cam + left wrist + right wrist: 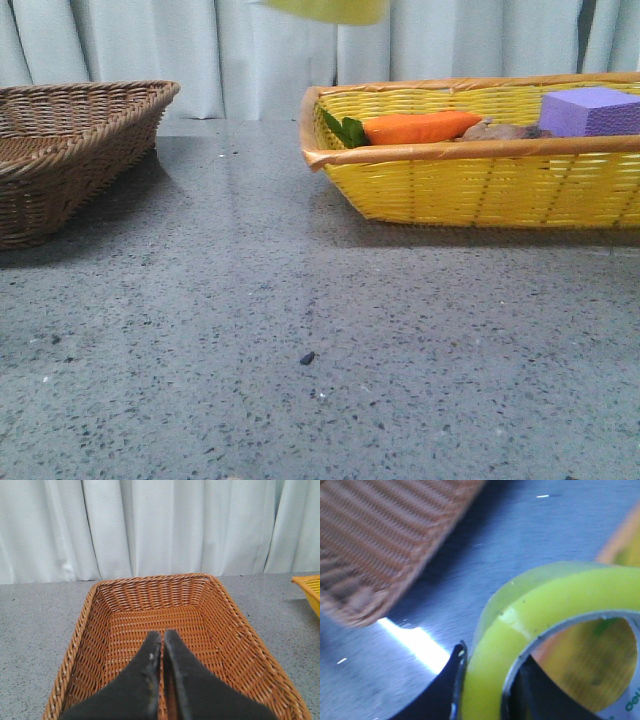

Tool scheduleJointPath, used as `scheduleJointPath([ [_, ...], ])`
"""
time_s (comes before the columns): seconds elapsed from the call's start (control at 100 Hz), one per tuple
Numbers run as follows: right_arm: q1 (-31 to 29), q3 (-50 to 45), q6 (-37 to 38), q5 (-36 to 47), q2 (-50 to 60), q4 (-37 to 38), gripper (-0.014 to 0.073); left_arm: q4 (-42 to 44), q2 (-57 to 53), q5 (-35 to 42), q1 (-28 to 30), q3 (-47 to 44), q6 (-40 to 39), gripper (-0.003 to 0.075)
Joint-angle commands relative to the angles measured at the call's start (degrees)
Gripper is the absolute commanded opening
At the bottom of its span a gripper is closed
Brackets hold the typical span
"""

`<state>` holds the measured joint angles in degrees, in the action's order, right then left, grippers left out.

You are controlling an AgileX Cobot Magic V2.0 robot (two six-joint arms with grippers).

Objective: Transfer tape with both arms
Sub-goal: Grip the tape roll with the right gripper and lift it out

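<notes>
The tape point(520, 645) is gripped through its wall by the right gripper point(485, 685) and held high above the table point(300, 300), seemingly for a handover. The left gripper point(162, 642) is closed and empty over the brown basket point(90, 625).

A staged test bench rather than a home: a speckled grey stone worktop point(300, 330) closed off at twelve o'clock by a plain pale curtain point(240, 60), with only a brown wicker basket point(70, 150) at nine o'clock and a yellow woven basket point(480, 180) of toy props at two o'clock.
</notes>
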<state>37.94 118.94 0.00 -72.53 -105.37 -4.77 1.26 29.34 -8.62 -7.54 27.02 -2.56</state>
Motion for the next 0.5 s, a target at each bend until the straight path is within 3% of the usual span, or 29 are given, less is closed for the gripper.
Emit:
scheduleJointPath([
  [0.0, 4.6, 1.75, -0.5, -2.68, 3.03, -0.32, 0.0013, -0.13, 0.59, 4.65, -0.09, 2.12, -0.45, -0.0021],
  [0.17, 10.41, 1.07, -0.5, -2.68, 1.52, -0.21, 0.0013, -0.21, 0.59, 4.65, -0.09, 2.12, -0.45, -0.0021],
  [0.37, 10.7, -4.9, -0.5, -2.59, 1.39, 0.01, -0.0061, -0.21, 0.59, 4.65, -0.09, 2.12, -0.45, -0.0021],
  [0.49, 10.7, -8.7, -0.5, -1.39, 1.39, 0.01, -0.0062, -0.21, 0.59, 4.65, -0.09, 2.12, -0.45, -0.0021],
])
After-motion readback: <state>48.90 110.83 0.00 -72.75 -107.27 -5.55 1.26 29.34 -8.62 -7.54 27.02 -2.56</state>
